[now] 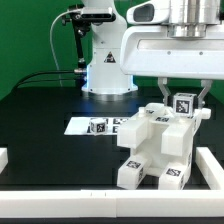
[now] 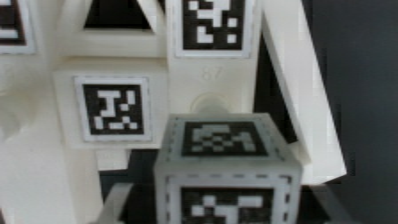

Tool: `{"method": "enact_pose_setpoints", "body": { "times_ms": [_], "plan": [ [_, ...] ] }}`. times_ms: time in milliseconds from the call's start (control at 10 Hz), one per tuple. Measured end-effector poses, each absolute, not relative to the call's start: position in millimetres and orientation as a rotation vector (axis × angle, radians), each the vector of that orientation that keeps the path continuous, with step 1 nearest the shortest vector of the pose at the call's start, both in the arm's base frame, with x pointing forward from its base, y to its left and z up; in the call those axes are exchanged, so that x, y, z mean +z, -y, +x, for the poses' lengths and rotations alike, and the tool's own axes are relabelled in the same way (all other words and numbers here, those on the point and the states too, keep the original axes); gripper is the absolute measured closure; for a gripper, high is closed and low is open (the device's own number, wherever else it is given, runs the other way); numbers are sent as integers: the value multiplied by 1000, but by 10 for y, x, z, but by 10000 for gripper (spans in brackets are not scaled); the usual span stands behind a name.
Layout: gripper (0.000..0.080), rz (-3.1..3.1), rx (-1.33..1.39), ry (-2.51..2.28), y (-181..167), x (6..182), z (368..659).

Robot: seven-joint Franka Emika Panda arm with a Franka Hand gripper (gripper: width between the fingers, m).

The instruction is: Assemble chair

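At the table's front edge, just behind the low white rail (image 1: pixel 90 196), the chair (image 1: pixel 150 150) stands part-built on the black table (image 1: pixel 40 120), directly below your gripper (image 1: pixel 184 100). Its fingers (image 1: pixel 164 94) straddle a tagged block (image 1: pixel 184 106) at the chair's top; they clamp it. Beyond the hand lies the marker board (image 1: pixel 75 126), and farther back the arm's base (image 1: pixel 105 78).
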State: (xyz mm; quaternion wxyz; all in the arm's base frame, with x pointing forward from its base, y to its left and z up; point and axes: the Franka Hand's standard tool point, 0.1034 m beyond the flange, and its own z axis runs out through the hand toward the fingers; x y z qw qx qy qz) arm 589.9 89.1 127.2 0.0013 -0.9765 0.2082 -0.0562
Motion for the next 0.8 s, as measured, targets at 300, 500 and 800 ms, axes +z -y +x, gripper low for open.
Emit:
{"method": "enact_pose_setpoints", "body": {
  "times_ms": [300,500,800],
  "plan": [
    [515,-3066,-169,-645,-926,1265,5849],
    [515,-3068,-163,-645,-922,1243,5814],
    [515,-3074,-153,-651,-884,1189,5787]
  ]
}}
